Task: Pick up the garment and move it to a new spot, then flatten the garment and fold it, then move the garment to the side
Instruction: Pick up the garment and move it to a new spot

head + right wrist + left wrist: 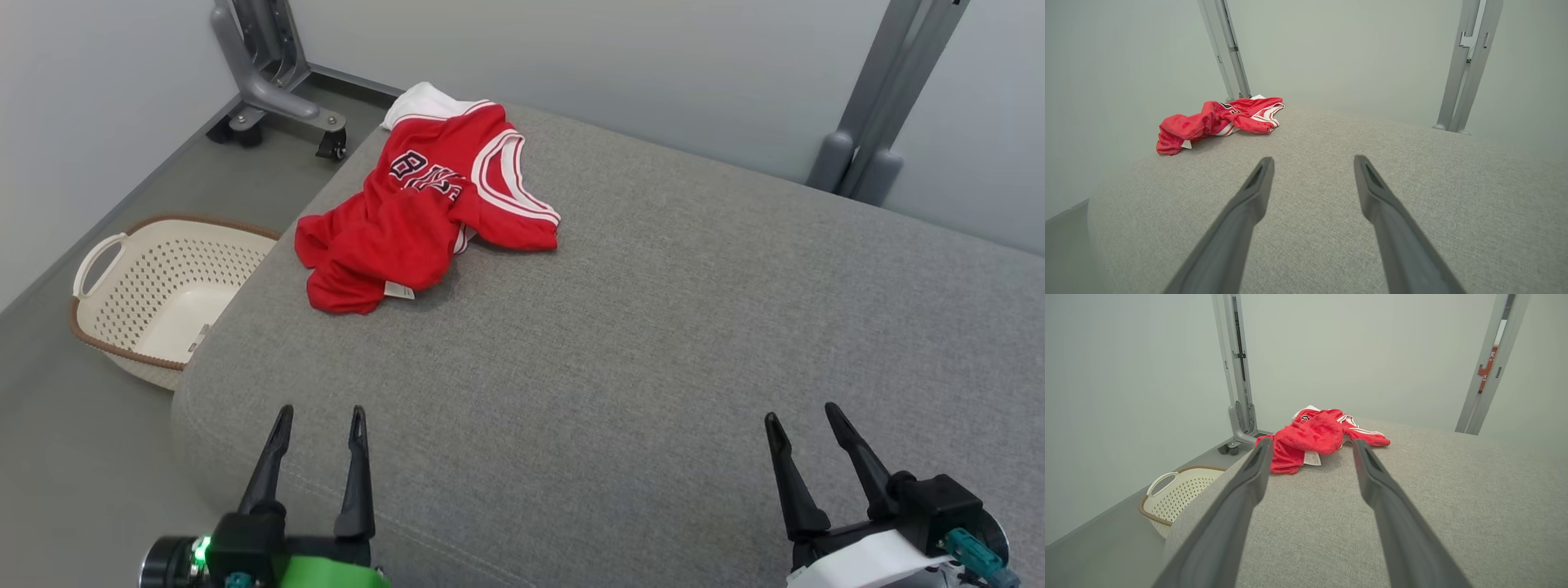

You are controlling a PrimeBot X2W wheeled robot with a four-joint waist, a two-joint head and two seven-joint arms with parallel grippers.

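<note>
The garment [420,208] is a red jersey with white trim and dark lettering, lying crumpled at the far left corner of the grey cushioned surface [653,343]. A white piece of cloth peeks out at its far end. The left wrist view has the garment [1314,437] straight ahead beyond the fingers; in the right wrist view the garment [1216,120] lies far off to the left. My left gripper [321,420] hovers open over the near left edge, holding nothing. My right gripper [802,416] is open at the near right, also holding nothing.
A cream perforated basket [155,294] with a brown rim stands on the floor left of the surface, also seen as the basket [1175,494]. A grey wheeled stand [269,90] is at the back left, and a grey post [882,106] at the back right by the wall.
</note>
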